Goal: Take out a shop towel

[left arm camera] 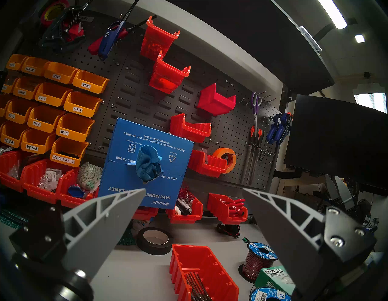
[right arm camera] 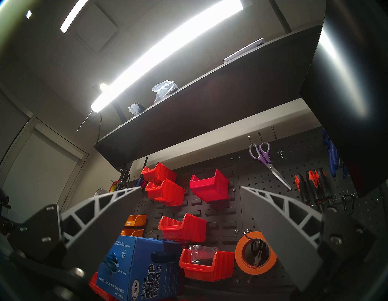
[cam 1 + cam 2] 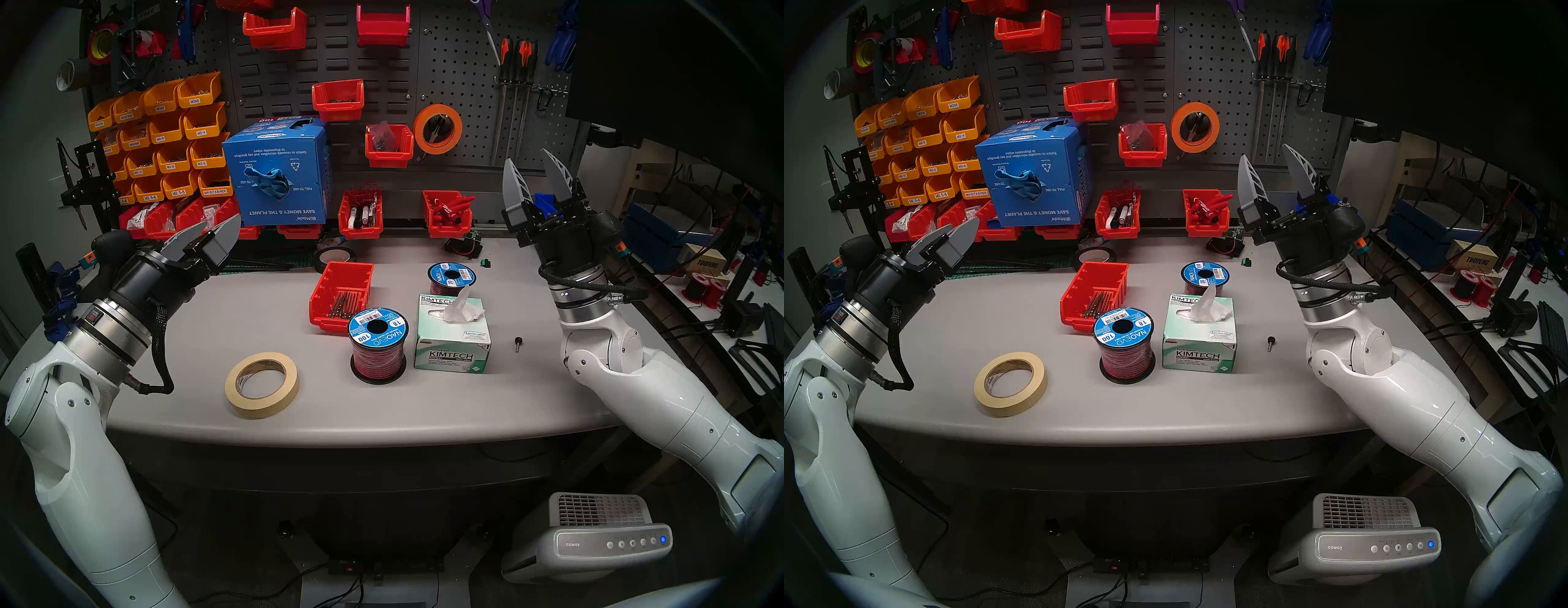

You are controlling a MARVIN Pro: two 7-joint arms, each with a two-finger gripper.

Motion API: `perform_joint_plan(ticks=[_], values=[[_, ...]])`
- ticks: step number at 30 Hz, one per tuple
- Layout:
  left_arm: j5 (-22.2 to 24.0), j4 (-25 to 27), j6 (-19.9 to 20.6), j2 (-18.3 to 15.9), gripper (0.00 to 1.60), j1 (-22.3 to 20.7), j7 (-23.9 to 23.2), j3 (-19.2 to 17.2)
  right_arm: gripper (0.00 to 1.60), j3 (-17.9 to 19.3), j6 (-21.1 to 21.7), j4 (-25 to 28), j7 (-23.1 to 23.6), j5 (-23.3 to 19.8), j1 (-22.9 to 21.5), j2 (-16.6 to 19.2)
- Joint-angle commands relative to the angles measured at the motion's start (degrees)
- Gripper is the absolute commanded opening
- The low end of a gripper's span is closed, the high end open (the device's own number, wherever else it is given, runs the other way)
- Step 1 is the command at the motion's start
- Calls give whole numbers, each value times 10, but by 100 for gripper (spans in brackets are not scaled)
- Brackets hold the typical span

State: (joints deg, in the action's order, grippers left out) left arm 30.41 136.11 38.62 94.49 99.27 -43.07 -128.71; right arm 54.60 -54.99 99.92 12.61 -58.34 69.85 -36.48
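**Nothing pulled yet: the towel is still in its carton**

You have the grey table [image 3: 237, 322] in front of you, with the pegboard wall [image 3: 449, 76] of red and orange bins rising along its far edge. Against that wall, toward the far left corner, the blue carton [image 3: 275, 170] is mounted upside down, its print inverted.

Your left arm is raised over the table's left edge, and the left gripper [image 3: 214, 235] points toward the carton from just below and to the left of it. Its fingers [image 1: 109, 220] stand wide apart and hold nothing; in the left wrist view the carton's lower part sits in the gap between them. Your right arm is up over the table's right edge, with the right gripper [image 3: 539, 174] tilted upward toward the wall, well apart from the carton. Its fingers are also spread wide and empty.

Nearer the middle of the table stand a loose red bin [image 3: 343, 293], a green-and-white Kimtech box [image 3: 454, 339] with white tissue sticking up, two wire spools [image 3: 377, 344], and a roll of masking tape [image 3: 261, 384] toward the near edge. None of these is what you want.

The shop towel [image 3: 269, 182] is a crumpled blue tuft poking out of the slot in the carton's front face. By the look of it, the task is barely begun: the approach, the pinch on the tuft and the whole pull outward all remain. The left gripper looks better placed for it.
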Motion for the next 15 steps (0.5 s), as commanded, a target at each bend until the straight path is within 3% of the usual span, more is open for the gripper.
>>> perform_joint_plan(ticks=[1, 10, 12, 15], values=[[3, 12, -1, 0, 160, -5, -1, 0, 160, 10, 0, 8, -1, -1, -11, 2], [3, 12, -1, 0, 160, -5, -1, 0, 160, 10, 0, 8, -1, -1, -11, 2], [20, 14, 0, 1, 160, -12, -5, -9, 160, 10, 0, 8, -1, -1, -11, 2], [14, 13, -48, 0, 160, -19, 12, -9, 160, 15, 37, 24, -40, -9, -10, 11]])
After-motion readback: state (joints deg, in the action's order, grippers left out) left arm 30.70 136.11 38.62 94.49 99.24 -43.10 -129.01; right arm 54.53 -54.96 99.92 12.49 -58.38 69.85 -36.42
